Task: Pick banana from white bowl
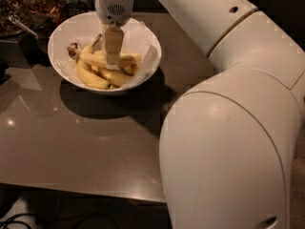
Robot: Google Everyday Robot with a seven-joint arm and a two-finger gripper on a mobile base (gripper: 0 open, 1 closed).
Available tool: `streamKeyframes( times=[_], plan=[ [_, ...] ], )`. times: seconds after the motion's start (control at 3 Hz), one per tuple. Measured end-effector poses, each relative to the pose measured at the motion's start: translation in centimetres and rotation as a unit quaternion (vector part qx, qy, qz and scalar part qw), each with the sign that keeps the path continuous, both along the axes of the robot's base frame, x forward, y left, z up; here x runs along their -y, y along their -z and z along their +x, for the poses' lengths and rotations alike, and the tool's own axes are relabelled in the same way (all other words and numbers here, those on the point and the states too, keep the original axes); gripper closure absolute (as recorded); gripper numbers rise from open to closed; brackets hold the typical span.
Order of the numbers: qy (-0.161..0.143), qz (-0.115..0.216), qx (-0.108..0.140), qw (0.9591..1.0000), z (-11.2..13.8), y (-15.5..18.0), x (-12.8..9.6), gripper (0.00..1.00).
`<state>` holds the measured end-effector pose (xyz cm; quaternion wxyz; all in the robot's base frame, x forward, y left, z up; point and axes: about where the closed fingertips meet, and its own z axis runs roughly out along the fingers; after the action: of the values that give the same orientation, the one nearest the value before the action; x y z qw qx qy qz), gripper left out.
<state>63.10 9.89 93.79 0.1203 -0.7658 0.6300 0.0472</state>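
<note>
The white bowl (62, 73) stands at the back left of the grey table, lined with thin white paper and holding several bananas. The banana (93, 58), the longest one, pale yellow with a dark brown stub at its left end, lies across the top of the pile. My gripper (113, 63) hangs straight down from above into the bowl, and its tip is still above the middle of this banana. Shorter curved bananas (90, 79) lie under and in front of it.
My large white arm (228, 142) fills the right half of the view and hides that part of the table (71, 147). Dark containers and a metal utensil (21, 25) stand at the back left beside the bowl. The table's front edge runs along the bottom, with cables (19, 218) below it.
</note>
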Motion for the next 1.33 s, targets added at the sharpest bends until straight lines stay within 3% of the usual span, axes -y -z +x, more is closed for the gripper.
streamKeyframes(
  times=[0.67,1.33],
  plan=[
    [0.011,-0.015,-0.023,0.9996,0.4,2.2,1.1,0.38],
    [0.007,-0.028,-0.034,0.9990,0.7,3.6,1.3,0.36]
  ],
)
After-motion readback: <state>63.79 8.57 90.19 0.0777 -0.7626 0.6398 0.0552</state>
